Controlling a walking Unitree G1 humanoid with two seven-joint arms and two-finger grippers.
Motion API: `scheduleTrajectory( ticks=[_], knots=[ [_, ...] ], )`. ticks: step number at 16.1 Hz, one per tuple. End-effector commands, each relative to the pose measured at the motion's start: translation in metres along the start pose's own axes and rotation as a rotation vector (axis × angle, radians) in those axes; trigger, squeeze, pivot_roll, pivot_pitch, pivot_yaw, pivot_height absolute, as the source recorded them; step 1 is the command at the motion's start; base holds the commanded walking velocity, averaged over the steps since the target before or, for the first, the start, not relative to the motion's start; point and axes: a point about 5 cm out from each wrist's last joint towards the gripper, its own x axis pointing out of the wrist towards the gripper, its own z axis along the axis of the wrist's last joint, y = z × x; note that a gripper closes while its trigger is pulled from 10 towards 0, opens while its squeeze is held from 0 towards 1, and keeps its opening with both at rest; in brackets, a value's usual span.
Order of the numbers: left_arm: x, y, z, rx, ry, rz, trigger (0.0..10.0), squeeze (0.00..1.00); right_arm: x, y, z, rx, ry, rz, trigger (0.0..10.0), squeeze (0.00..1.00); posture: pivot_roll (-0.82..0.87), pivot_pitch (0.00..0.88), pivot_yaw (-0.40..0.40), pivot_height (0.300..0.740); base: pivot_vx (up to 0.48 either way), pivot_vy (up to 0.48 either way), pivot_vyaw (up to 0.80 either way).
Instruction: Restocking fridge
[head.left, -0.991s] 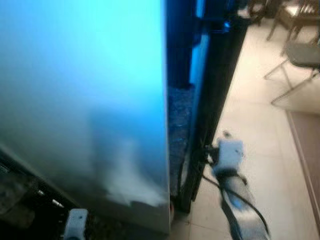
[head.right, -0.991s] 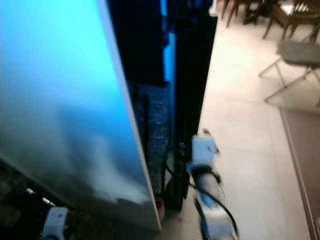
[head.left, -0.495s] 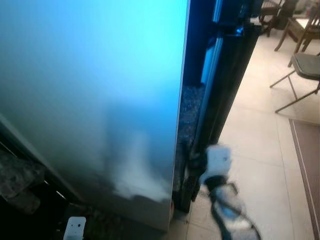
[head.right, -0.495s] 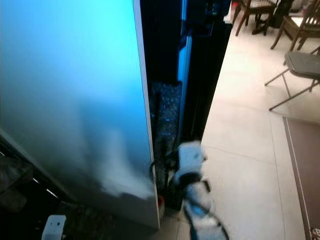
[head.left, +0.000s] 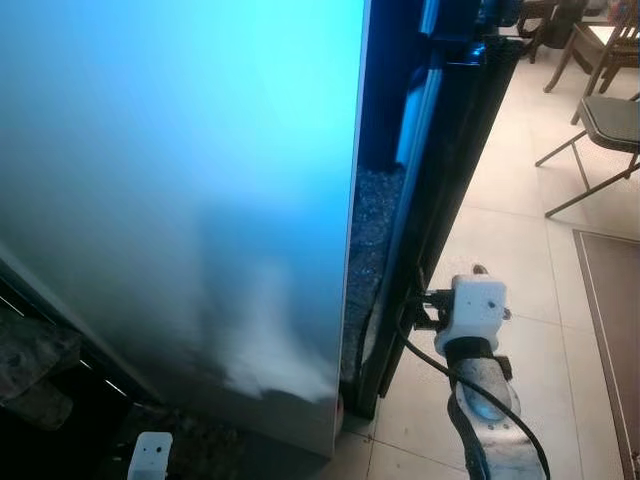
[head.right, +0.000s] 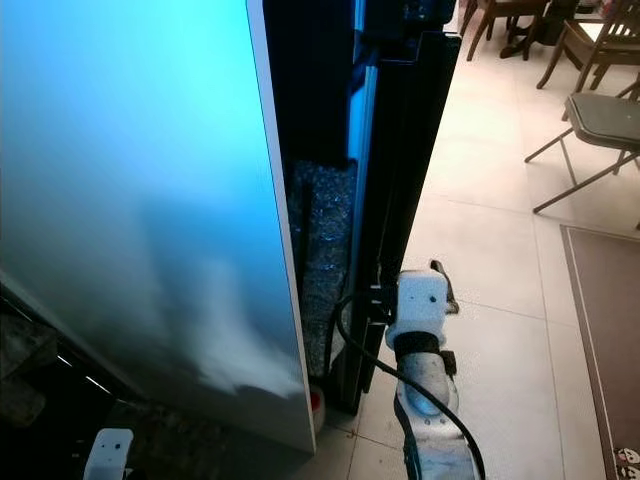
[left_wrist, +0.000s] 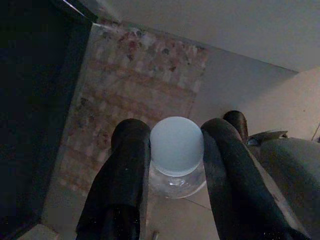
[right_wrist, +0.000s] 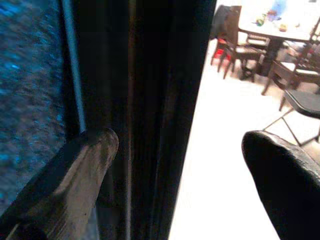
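At the far left, low down, the left arm (head.left: 150, 455) hangs beside the dark base of the fridge. In its wrist view the left gripper (left_wrist: 172, 150) pinches a clear bottle (left_wrist: 176, 167) with a pale blue cap (left_wrist: 177, 145); the two black fingers (left_wrist: 125, 170) press against the bottle's sides, and the bottle hangs over a patterned floor mat (left_wrist: 135, 105) and the pale floor.

Next to the right stands the large fridge door (head.left: 180, 200), a smooth panel that glows blue and takes most of the head views. Right of its edge there is a narrow gap, and in it a speckled surface (head.left: 370, 230) shows. After the gap comes a tall black edge (head.right: 400, 180), standing upright.

Further right, the right gripper (right_wrist: 180, 165) is at this black edge, low down. Its fingers are spread wide: one finger (right_wrist: 75, 170) lies just beside the dark edge, the other (right_wrist: 287, 175) is out over the floor. Compared with half a second ago, the white wrist block (head.left: 476, 305) is sharp and no more blurred, and it sits a little more to the right of the black edge.

At the far right lie the pale floor tiles (head.left: 520, 230), a folding chair (head.right: 595, 120), a brown rug (head.left: 610, 330), and dining chairs at a table (right_wrist: 280, 25) behind.
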Motion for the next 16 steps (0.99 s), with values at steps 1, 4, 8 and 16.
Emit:
scheduleTrajectory(
  ticks=[1,4,8,16],
  knots=[
    [-0.001,0.003,-0.007,-0.007,0.024,0.016,10.0,0.0,0.003,0.005,0.0,-0.012,-0.006,0.03,10.0,0.0,-0.02,0.066,0.054,0.74,0.0,0.0,0.0],
    [-0.002,0.004,-0.008,-0.006,0.027,0.017,10.0,0.0,0.012,0.004,-0.001,-0.006,-0.005,0.043,10.0,0.0,-0.02,0.066,0.058,0.74,0.0,0.0,0.0],
    [-0.002,0.005,-0.01,-0.004,0.034,0.019,10.0,0.0,0.025,0.0,0.002,-0.027,-0.031,0.079,10.0,0.0,-0.02,0.066,0.061,0.74,0.0,0.0,0.0],
    [-0.004,-0.002,-0.019,0.001,0.059,0.003,10.0,0.0,0.026,0.01,0.001,0.014,-0.042,0.077,10.0,0.0,-0.03,0.059,0.072,0.74,0.0,0.0,0.0]
  ],
)
